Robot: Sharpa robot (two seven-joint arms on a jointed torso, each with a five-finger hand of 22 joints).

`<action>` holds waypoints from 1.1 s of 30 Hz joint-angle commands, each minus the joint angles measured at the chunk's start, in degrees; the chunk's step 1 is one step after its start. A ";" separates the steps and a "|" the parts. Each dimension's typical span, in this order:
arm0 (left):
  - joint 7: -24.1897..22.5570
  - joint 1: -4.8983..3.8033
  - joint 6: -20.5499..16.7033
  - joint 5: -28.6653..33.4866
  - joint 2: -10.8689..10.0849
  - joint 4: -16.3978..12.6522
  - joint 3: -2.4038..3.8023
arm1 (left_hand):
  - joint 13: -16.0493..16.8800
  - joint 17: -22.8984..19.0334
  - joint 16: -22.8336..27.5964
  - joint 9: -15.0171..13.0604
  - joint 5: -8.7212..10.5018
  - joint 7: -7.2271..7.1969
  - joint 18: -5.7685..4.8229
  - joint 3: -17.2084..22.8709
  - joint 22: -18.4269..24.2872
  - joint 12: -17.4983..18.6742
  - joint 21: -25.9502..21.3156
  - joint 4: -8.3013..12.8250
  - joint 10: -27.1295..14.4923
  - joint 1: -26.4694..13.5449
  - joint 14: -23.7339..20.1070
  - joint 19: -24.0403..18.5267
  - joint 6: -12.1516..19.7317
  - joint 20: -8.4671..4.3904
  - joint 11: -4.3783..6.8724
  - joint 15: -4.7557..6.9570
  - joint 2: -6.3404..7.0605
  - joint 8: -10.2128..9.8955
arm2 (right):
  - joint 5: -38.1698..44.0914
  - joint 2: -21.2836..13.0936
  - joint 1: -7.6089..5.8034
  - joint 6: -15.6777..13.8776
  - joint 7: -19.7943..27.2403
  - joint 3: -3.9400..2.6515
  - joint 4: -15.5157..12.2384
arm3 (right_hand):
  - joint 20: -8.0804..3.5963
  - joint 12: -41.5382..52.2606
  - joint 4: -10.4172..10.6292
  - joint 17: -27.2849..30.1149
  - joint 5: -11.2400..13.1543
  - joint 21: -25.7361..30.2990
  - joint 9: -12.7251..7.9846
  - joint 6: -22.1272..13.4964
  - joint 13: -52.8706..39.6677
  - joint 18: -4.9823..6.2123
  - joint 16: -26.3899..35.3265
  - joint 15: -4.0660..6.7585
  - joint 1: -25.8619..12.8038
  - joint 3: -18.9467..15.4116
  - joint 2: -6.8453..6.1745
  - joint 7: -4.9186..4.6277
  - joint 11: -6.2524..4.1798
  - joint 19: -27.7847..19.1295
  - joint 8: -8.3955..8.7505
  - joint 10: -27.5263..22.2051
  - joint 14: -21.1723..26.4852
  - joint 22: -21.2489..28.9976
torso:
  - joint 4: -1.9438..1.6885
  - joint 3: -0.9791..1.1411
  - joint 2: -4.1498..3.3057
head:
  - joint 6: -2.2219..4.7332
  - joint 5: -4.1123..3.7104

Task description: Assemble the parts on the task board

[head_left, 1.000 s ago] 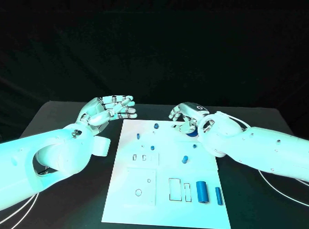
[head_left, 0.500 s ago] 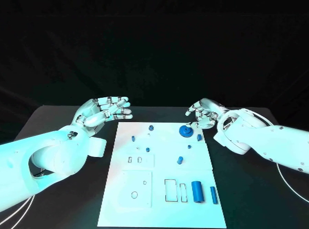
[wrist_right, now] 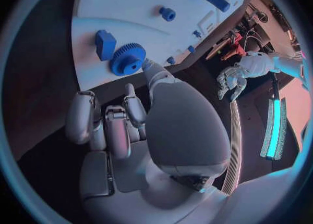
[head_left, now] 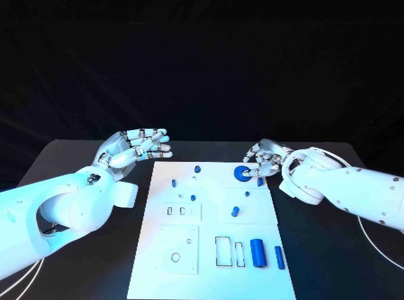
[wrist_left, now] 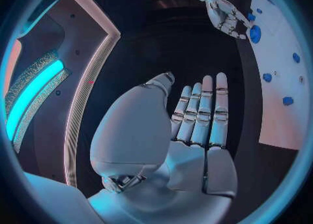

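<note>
The white task board (head_left: 215,231) lies in the middle of the black table. A blue gear (head_left: 242,172) sits on its far right part, with a small blue block (head_left: 260,181) beside it. My right hand (head_left: 263,161) hovers just right of the gear with its fingers curled in and nothing in them. In the right wrist view its thumb tip lies close to the gear (wrist_right: 127,59). My left hand (head_left: 134,147) is raised off the board's far left corner, fingers (wrist_left: 199,109) spread and empty. Two blue cylinders (head_left: 258,252) lie near the board's front right.
Small blue pegs (head_left: 197,168) stand or lie across the board's far half. Rectangular slots (head_left: 224,250) and a round hole (head_left: 175,257) mark its near half. Bare black table runs along both sides of the board.
My right hand has let go of the gear, which now sits on the board. The hand drew back, then came close again with curled fingers. The left hand has hardly moved.
</note>
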State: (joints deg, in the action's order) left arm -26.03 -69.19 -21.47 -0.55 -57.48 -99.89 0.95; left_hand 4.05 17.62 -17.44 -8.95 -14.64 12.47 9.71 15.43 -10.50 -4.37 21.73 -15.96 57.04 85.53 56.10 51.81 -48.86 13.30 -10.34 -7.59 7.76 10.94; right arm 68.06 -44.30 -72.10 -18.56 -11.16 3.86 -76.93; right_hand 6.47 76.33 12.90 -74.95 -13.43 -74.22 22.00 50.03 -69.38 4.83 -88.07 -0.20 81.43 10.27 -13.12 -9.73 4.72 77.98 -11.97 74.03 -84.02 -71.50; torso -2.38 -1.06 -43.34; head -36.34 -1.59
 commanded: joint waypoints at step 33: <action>-0.33 -0.10 1.12 0.15 -0.06 0.03 0.04 | -0.04 0.16 -0.26 -0.10 0.26 0.79 0.61 0.40 -0.11 0.37 0.35 -0.04 0.45 0.55 -0.67 0.10 -0.32 0.03 -0.06 -0.06 0.04 0.20 | 5.52 2.61 1.63 -3.07 -1.34 0.33 2.09 | -1.00 3.68 1.80 -11.60 0.68 -2.78 1.07 5.34 -5.25 -0.99 -0.83 0.98 5.01 7.68 2.79 2.02 -1.62 2.32 -3.89 4.43 -5.23 -3.70 | 0.16 0.06 -0.06 | -0.17 0.22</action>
State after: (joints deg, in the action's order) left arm -25.99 -69.19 -21.37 -0.54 -57.58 -99.80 0.95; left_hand 4.05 17.71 -17.44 -8.99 -14.64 12.47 9.70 15.43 -10.55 -4.37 21.70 -15.96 57.04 85.53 55.68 51.80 -48.86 13.30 -10.34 -7.59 7.76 10.94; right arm 70.62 -41.76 -70.80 -19.61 -11.25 3.97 -74.73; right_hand 5.34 79.76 14.78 -74.92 -12.46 -76.66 22.61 54.19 -74.59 4.84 -88.54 0.24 86.66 17.59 -10.19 -8.12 3.12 79.94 -14.69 78.16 -84.02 -74.92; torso -2.22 -0.98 -43.44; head -36.50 -1.36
